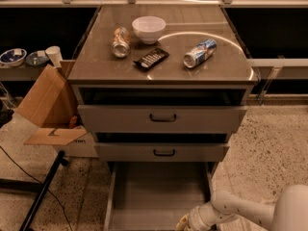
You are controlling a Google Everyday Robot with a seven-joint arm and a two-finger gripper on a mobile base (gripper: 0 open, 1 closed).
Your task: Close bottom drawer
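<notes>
The bottom drawer (159,194) of the grey cabinet is pulled far out toward me; its plain grey inside shows and its front panel is cut off by the lower frame edge. My white arm comes in from the lower right. The gripper (185,224) sits at the drawer's front right corner, mostly cut off by the frame edge. The middle drawer (161,152) and the top drawer (162,118) stand slightly out, each with a small black handle.
On the cabinet top (96,66) lie a white bowl (148,28), two cans (121,41) (199,53) and a black snack bar. An open cardboard box (48,107) stands left of the cabinet. A black stand leg (41,191) crosses the floor at lower left.
</notes>
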